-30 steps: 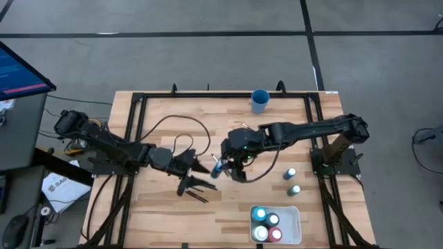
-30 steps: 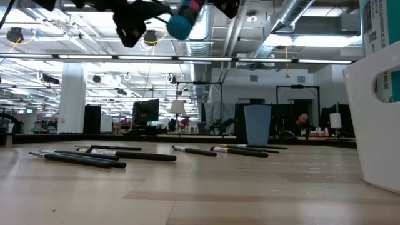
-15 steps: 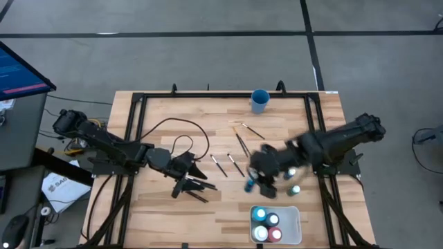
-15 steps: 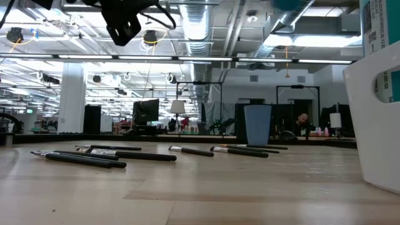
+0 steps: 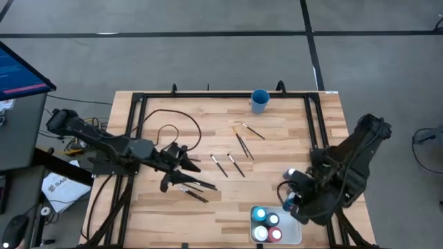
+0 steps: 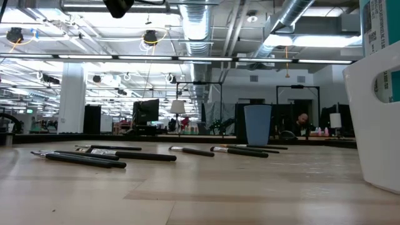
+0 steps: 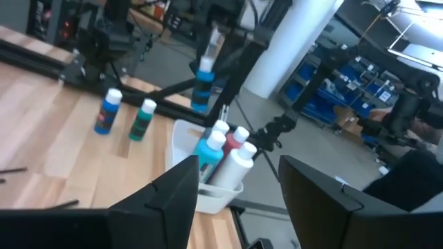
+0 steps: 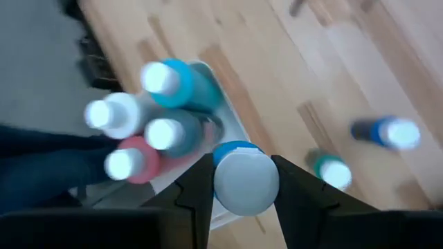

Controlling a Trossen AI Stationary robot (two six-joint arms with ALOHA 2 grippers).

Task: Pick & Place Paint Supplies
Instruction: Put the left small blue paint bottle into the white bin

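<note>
On the light wooden table (image 5: 173,214), the right tool (image 8: 239,181) grasps a blue paint bottle with white cap (image 8: 245,180) above the white rectangular tray (image 5: 292,211); the left tool (image 5: 181,168), fingers parted, hovers over thin dark paintbrushes (image 5: 196,194).

— How many bottles do you count?
— Seven. Four stand in the tray (image 5: 292,236): (image 8: 166,77), (image 8: 107,114), (image 8: 165,133) and (image 8: 123,162). Two are on the table, one blue (image 8: 391,133) and one green (image 8: 332,173). The seventh (image 8: 246,181) is clamped in my right gripper (image 5: 289,200).
— And brushes?
— I make out eight from above: (image 5: 252,131), (image 5: 241,144), (image 5: 219,164), (image 5: 235,165), (image 5: 201,185) and (image 5: 196,196). My left arm covers part of that last cluster, so there may be more that I cannot see.
— Cups?
— One cup (image 5: 259,101), blue.
— Trays?
— Just the one.
</note>
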